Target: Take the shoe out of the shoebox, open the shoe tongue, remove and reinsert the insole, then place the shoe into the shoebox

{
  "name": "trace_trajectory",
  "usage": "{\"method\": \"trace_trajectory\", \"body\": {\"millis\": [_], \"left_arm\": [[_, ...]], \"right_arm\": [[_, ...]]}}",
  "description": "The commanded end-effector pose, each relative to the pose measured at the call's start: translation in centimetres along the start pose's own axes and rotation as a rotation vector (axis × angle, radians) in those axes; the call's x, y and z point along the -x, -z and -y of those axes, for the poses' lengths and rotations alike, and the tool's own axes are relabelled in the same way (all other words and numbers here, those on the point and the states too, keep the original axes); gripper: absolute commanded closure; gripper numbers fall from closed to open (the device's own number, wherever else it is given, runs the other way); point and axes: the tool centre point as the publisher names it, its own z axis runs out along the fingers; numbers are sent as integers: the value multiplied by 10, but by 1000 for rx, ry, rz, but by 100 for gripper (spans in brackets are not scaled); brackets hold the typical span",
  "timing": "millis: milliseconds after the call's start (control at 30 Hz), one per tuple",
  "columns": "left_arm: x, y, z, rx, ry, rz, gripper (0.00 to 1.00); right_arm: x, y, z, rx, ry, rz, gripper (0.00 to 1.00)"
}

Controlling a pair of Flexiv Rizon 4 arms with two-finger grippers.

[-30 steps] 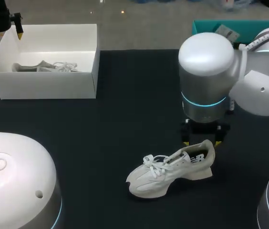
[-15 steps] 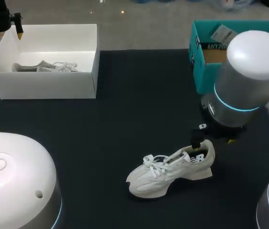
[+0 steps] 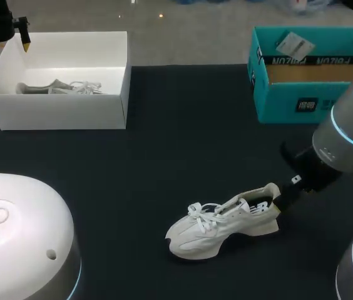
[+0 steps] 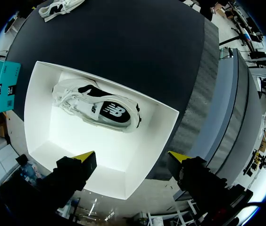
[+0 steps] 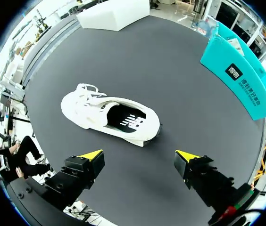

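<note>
A white sneaker [image 3: 223, 222] stands on its sole on the dark table, laces toward my left; in the right wrist view the same sneaker [image 5: 112, 117] lies just ahead of my fingers. My right gripper [image 3: 284, 199] [image 5: 138, 155] hangs by its heel, open and holding nothing. A second white sneaker [image 3: 64, 87] [image 4: 97, 106] lies inside the white shoebox [image 3: 64, 112] [image 4: 38, 136] at the far left. My left gripper [image 3: 4, 49] [image 4: 132, 157] hovers open over the box's far left corner, touching nothing.
A teal cardboard box [image 3: 289, 103] [image 5: 239, 70] with a paper slip inside stands at the far right of the table. My right arm's large joint sits between that box and the sneaker. The left arm's base fills the near left corner.
My right arm has swung away to the right from above the sneaker's heel, uncovering the teal box. The sneaker stays where it lay. The left arm has not moved.
</note>
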Motion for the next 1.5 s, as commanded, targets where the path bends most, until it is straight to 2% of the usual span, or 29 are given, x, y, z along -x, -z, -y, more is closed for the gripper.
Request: {"method": "trace_trajectory", "body": {"millis": [33,500,533,567,633,700,733,800,1300,1333,1367,1433,1500], "left_arm": [[0,1,1,3,1,-2,0],[0,1,1,3,1,-2,0],[0,1,1,3,1,-2,0],[0,1,1,3,1,-2,0],[0,1,1,3,1,-2,0],[0,1,1,3,1,-2,0],[0,1,1,3,1,-2,0],[0,1,1,3,1,-2,0],[0,1,1,3,1,-2,0],[0,1,1,3,1,-2,0],[0,1,1,3,1,-2,0],[0,1,1,3,1,-2,0],[0,1,1,3,1,-2,0]], "right_arm": [[14,15,23,208,850,-542,0],[14,15,23,208,850,-542,0],[15,10,24,245,868,-504,0],[19,5,25,399,869,-478,0],[31,-6,29,491,806,-395,0],[37,-10,32,497,763,-273,0],[48,-14,32,490,710,-219,0],[58,-15,31,503,655,-156,0],[62,-15,29,488,647,-150,0],[68,-23,30,526,657,-125,0],[75,-31,33,496,650,-111,0],[86,-42,36,525,568,-180,0],[94,-45,38,511,558,-169,0]]}}
